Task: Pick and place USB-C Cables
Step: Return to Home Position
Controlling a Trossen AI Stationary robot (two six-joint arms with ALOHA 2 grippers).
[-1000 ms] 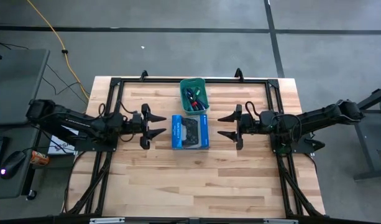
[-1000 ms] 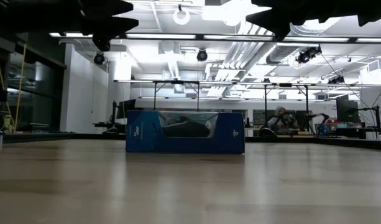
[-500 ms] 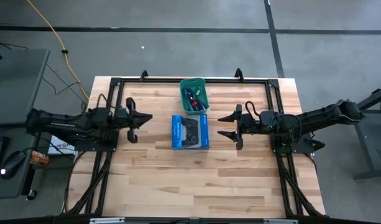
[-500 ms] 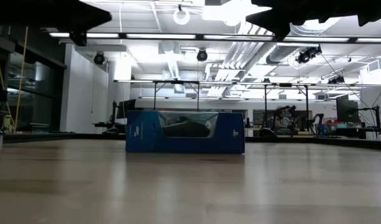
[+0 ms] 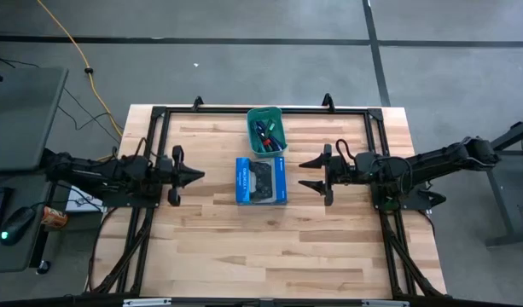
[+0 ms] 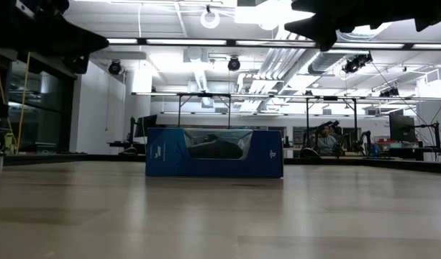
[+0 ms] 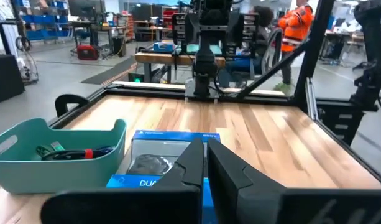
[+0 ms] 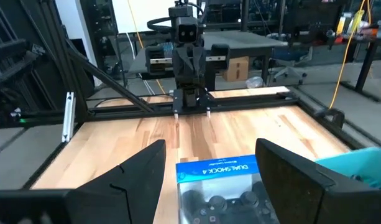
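Observation:
The USB-C cables (image 5: 264,133) lie as a small heap of short bundles, green, dark and red-banded, inside the teal bin (image 5: 254,145) at the table's far middle; the left wrist view also shows these cables (image 7: 64,151). My left gripper (image 5: 200,175) is shut and holds nothing, hovering left of the blue controller box (image 5: 261,181). My right gripper (image 5: 302,172) stands open to the right of the box, level with it. Both point at the box and touch nothing.
The blue box (image 6: 214,152) stands just in front of the bin (image 7: 28,163), between the two grippers. A black frame (image 5: 150,153) runs along the table's edges. Bare wood (image 5: 261,247) fills the table's near half. People show in the room behind.
My left gripper has shut with nothing between its fingers and has drawn back toward the table's left edge, away from the blue box.

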